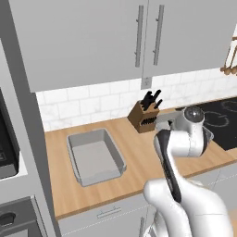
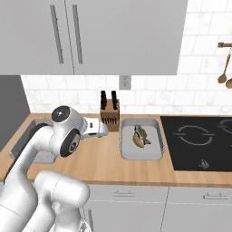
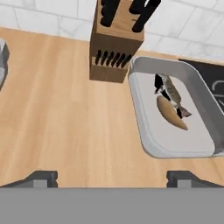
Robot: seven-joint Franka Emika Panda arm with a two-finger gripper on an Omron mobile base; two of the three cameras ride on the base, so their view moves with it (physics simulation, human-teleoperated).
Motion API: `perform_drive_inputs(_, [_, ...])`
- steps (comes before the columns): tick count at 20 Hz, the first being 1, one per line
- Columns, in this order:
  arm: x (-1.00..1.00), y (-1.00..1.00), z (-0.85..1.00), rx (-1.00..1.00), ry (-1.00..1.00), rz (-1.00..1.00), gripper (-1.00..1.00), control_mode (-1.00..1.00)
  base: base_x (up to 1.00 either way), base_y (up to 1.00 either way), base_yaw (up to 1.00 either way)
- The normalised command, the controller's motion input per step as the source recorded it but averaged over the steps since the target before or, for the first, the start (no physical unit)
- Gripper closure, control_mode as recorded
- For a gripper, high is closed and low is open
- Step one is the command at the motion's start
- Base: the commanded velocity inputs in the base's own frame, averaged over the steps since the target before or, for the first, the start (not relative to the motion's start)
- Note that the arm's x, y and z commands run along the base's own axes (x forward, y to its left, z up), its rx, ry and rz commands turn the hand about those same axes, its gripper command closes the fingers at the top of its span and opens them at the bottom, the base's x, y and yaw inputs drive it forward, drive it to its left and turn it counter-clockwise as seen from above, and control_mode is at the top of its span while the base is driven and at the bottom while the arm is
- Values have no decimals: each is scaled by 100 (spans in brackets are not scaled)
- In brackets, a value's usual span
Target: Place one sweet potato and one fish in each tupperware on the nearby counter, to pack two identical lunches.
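Note:
One tupperware sits on the counter left of the stove. In it a sweet potato and a fish lie side by side, touching. The other tupperware stands further left on the counter and holds nothing; in the right base view my arm hides most of it. My gripper hovers over bare counter between the two containers, in front of the knife block. It is open, its fingertips wide apart with nothing between them.
A wooden knife block stands against the tiled wall just left of the filled container. The black stove top lies to the right. Grey wall cabinets hang overhead, and wooden spoons hang at far right.

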Motion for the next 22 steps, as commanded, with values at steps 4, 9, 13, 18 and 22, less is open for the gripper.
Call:
perform_drive_inputs(4, [-83, 77, 16, 0, -2, -35, -100, -100, 0, 0, 0])
perform_drive_inputs(9, [-57, 29, 21, 4, 1, -15, -100, -100, 0, 0, 0])
perform_drive_inputs(13, [-59, 4, -29, 1, -7, 13, -100, -100, 0, 0, 0])
perform_drive_inputs(18, [-43, -13, -40, 8, -13, 28, -100, -100, 0, 0, 0])
perform_drive_inputs(22, [-36, -27, -41, 12, -22, 33, -100, -100, 0, 0, 0])
